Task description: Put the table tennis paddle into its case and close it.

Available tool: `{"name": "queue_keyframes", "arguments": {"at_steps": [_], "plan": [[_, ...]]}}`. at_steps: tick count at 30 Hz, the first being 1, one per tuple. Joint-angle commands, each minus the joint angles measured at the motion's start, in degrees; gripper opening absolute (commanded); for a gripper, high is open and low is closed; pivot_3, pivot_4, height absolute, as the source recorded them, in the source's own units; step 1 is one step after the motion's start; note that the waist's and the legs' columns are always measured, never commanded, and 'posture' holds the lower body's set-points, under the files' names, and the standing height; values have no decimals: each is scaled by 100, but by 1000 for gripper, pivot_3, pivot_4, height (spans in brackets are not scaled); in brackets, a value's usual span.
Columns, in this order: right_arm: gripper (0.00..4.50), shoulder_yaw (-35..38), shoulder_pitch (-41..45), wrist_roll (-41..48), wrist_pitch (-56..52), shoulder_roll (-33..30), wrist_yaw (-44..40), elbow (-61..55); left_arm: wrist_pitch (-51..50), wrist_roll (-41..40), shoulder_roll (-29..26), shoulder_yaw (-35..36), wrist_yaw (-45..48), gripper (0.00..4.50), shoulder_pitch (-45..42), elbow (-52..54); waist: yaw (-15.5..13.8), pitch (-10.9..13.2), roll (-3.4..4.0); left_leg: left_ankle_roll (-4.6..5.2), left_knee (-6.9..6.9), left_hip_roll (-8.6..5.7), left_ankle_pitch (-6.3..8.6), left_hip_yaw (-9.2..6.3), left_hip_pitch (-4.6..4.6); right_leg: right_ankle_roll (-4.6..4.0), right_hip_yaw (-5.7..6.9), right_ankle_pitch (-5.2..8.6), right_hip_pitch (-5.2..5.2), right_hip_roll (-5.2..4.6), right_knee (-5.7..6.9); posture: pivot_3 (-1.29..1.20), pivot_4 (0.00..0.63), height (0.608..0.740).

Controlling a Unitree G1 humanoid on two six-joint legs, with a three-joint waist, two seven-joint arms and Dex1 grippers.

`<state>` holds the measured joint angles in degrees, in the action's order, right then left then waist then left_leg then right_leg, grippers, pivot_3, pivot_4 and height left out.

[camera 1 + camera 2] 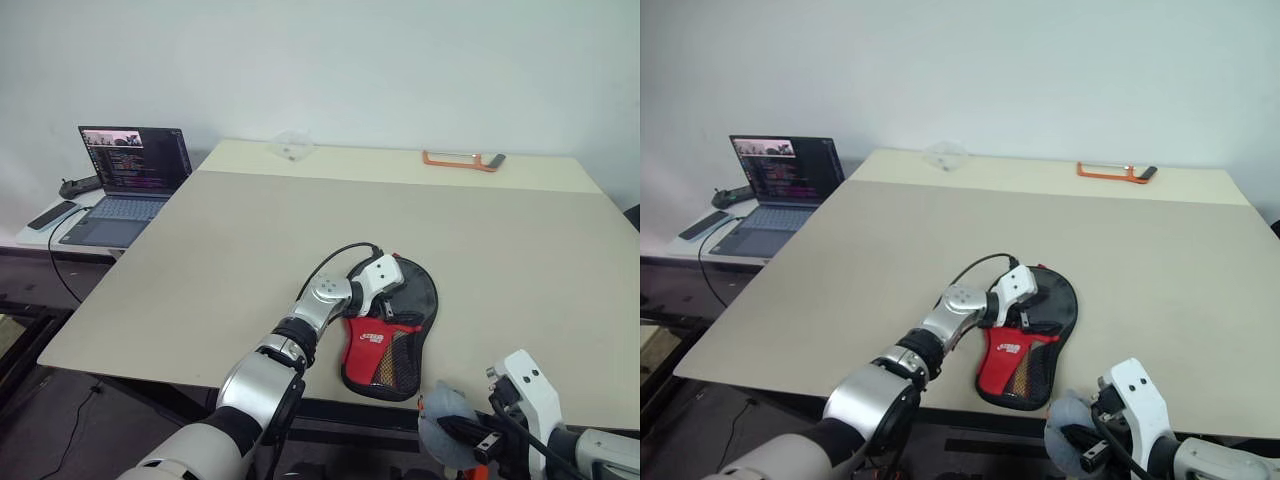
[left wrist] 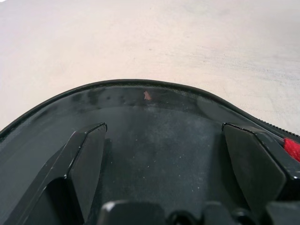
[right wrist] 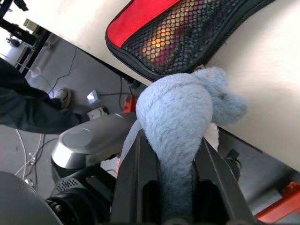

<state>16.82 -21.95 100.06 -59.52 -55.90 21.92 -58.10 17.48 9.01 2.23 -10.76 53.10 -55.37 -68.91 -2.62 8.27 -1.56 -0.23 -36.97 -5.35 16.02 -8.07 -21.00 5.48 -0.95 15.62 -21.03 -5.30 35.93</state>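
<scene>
Lying near the counter [image 1: 520,250] front edge, the case [image 1: 395,335] with the table tennis paddle [image 2: 154,140] inside is being pressed by the spread-fingered left hand [image 1: 385,308], while the right hand [image 3: 176,187], clenched on a fluffy blue-grey pouch [image 3: 176,122], is being left unfree for zipping, so the case is at risk of being shoved off.

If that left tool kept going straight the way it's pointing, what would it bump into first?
Probably the case. The left tool sits open right over its black fabric, fingers either side. Past the case's curved edge there is just bare table. How high the tool floats above the fabric is hard to judge.
</scene>
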Motion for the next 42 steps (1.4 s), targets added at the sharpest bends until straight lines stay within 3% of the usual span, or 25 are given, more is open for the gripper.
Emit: {"name": "queue_keyframes", "arguments": {"at_steps": [1,8,18,21,25,32,37,42], "plan": [[600,-175,-33,-94,473,-127,316,-190,-138,346,34,-299,-9,4301,316,-475,-27,1,-1,0,1,0,0,0,0,0,0,0,-1,0,0,0,150,740],[2685,46,273,-177,878,-765,-80,161,-84,224,-163,-174,-38,4301,497,-389,-19,0,-2,1,1,3,1,5,1,1,-2,1,-2,1,0,0,150,740],[2685,-298,1451,-250,981,-1166,-1430,936,-37,-25,-547,-37,-51,4301,841,-119,93,-5,-2,1,2,9,1,10,7,-1,-5,1,29,4,0,0,150,740],[3279,-409,1653,-482,844,-1169,-2289,1037,-74,-104,-598,-20,-13,4301,924,62,151,-7,1,1,3,13,1,10,10,-1,-6,2,28,5,1,0,150,740],[4491,-785,2095,-1194,955,-886,-2393,1342,-134,-237,-676,35,99,4301,997,305,207,-8,2,1,4,18,1,13,11,-2,-7,2,25,7,2,0,150,740],[4491,-1721,3170,-4553,2020,184,-2928,2952,-541,-895,-1015,449,327,4301,1117,1484,284,5,19,-1,11,16,0,22,6,-2,-21,1,-12,11,13,0,150,740],[4491,-1995,3519,-5902,2954,1019,-3673,3995,-1038,-1219,-1341,644,277,4301,1302,2367,272,23,28,-11,4,6,-6,18,-30,-34,-23,-17,-43,11,20,0,150,740],[4491,-2017,4147,-6679,3850,1786,-4580,5369,-1607,-1583,-1865,1062,-45,4301,1566,3585,297,62,26,-34,-4,1,-17,32,-102,-41,-36,-22,-128,6,30,0,150,740]]}}
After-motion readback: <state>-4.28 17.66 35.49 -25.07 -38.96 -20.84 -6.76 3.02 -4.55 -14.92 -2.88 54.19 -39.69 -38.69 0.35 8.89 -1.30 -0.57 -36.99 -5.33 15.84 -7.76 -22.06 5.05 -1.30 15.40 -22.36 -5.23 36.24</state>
